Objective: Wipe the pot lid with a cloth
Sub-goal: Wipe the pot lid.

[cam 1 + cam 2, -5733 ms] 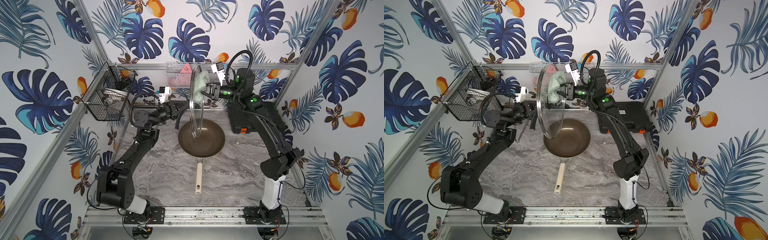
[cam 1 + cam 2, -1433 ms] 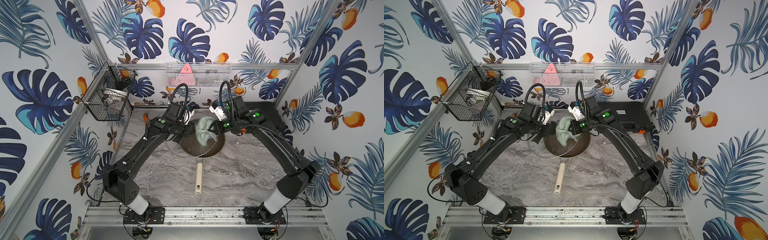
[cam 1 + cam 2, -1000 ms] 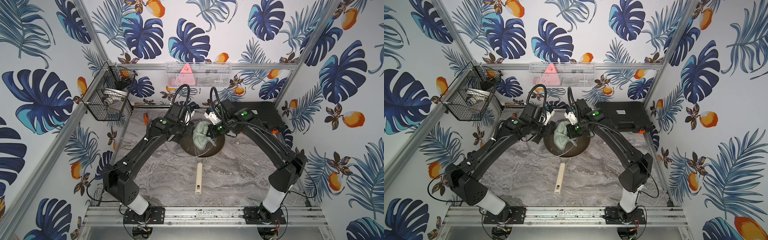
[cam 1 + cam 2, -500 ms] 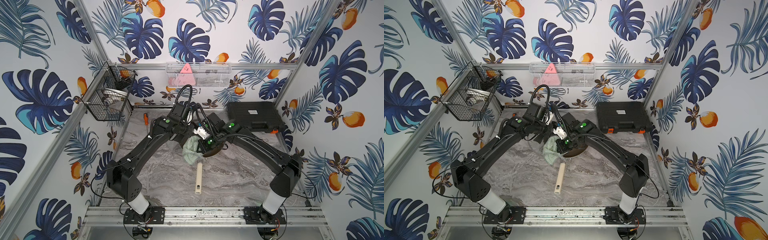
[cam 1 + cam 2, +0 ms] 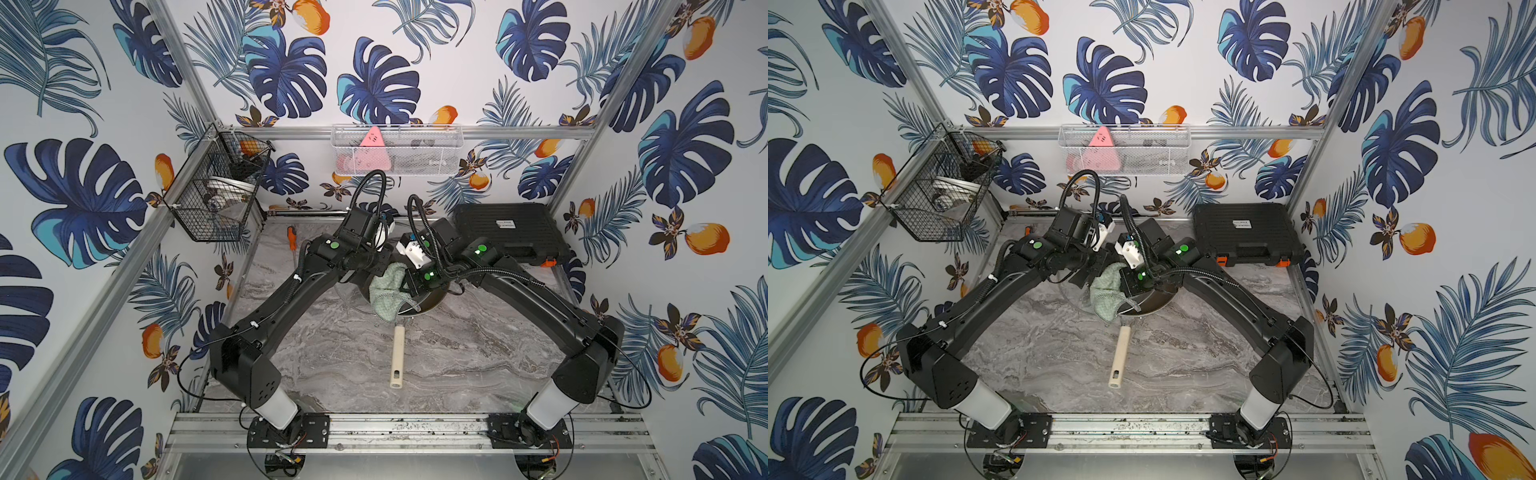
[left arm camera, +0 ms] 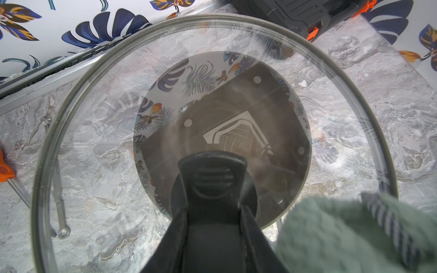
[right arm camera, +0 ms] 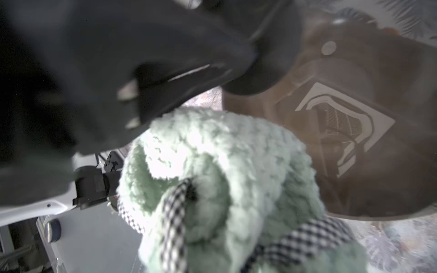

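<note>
Left gripper pinches the black handle of the glass lid, holding it low over a brown pan. Right gripper, jaws clamped tight on a bunched green cloth, holds it against the lid's rim, beside that handle.
</note>
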`<state>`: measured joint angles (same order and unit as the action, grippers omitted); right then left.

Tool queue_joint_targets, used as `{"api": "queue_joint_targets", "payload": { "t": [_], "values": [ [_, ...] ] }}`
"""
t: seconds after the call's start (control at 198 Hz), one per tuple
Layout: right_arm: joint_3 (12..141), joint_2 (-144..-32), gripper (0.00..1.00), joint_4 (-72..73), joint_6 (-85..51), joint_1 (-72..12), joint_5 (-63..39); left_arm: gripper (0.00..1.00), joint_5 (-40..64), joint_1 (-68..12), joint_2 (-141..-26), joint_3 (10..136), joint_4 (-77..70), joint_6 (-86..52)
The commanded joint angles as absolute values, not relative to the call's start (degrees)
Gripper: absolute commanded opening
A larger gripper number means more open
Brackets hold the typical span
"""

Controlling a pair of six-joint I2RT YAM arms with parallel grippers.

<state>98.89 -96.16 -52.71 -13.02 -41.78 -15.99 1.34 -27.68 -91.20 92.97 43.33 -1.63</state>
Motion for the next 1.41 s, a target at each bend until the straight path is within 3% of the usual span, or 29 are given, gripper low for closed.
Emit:
{"api": "queue_joint_targets", "payload": {
  "t": [0.0, 0.272, 0.57, 1.401],
  "values": [
    [99.82, -96.28, 0.0, -51.43, -13.1, -39.6, -16.01, 0.0, 1.92, -27.69, -89.19, 92.95, 37.77, -1.83],
    [104.82, -99.54, 0.0, -50.88, -11.11, -33.14, -18.59, 0.0, 3.86, -27.72, -85.88, 91.93, 38.36, -2.01],
    [112.85, -104.15, 0.0, -53.57, -9.58, -31.54, -20.19, 0.0, 3.13, -27.7, -85.4, 91.82, 38.84, -1.75],
    [91.97, -90.45, 0.0, -44.36, -18.37, -43.2, -17.54, 0.0, 0.52, -27.7, -91.1, 96.18, 36.49, -5.64]
  ]
}}
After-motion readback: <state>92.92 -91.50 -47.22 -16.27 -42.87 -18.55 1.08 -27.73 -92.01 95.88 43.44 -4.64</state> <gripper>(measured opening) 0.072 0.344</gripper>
